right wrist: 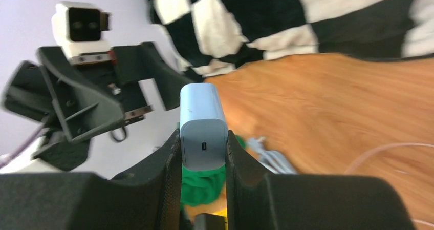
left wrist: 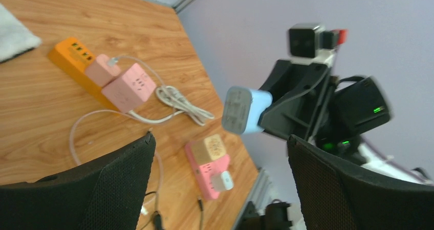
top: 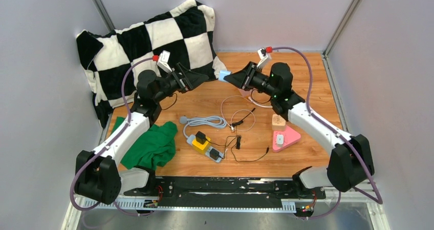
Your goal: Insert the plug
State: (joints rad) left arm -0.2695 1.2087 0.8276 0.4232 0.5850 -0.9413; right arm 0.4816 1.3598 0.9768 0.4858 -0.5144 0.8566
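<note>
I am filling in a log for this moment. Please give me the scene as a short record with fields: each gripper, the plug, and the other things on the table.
left gripper: open, empty, in the air, facing the right gripper
right gripper: shut on the light blue charger, above the table
light blue charger: port end towards the right wrist camera
yellow power strip: on the table, a black plug sits on it
pink triangular strip: on the table, near the right arm
green cloth: beside the left arm

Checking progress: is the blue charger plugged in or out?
Out: the blue charger is clamped between the right fingers, held off the table.
</note>
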